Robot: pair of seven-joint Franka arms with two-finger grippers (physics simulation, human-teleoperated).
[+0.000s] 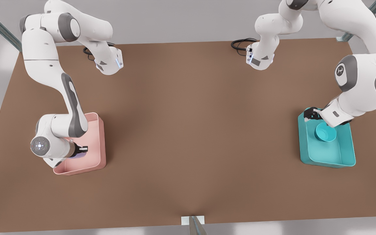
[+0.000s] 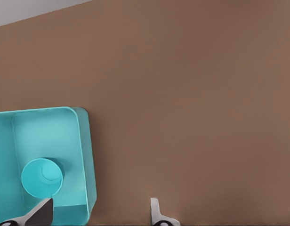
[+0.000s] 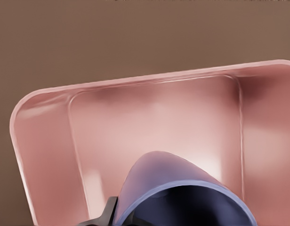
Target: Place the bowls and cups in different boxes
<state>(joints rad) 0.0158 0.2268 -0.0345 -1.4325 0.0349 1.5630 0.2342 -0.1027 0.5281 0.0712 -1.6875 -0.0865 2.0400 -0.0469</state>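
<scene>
A teal bowl (image 1: 325, 132) (image 2: 41, 178) rests upright inside the teal box (image 1: 344, 158) (image 2: 81, 141) on the front view's right. My left gripper (image 1: 310, 114) (image 2: 98, 214) hovers over that box's far corner, open and empty, above and beside the bowl. On the front view's left, my right gripper (image 1: 81, 150) is shut on the lavender cup (image 1: 77, 155) (image 3: 182, 193), held tilted above the floor of the pink box (image 1: 98, 143) (image 3: 41, 155). One dark finger (image 3: 105, 216) shows beside the cup's wall; the arm hides most of the cup in the front view.
Both boxes stand on a brown table (image 1: 194, 130), one towards each side. Two arm bases with black cables (image 1: 240, 44) sit along the far edge. A small metal bracket (image 1: 193, 220) is at the near edge.
</scene>
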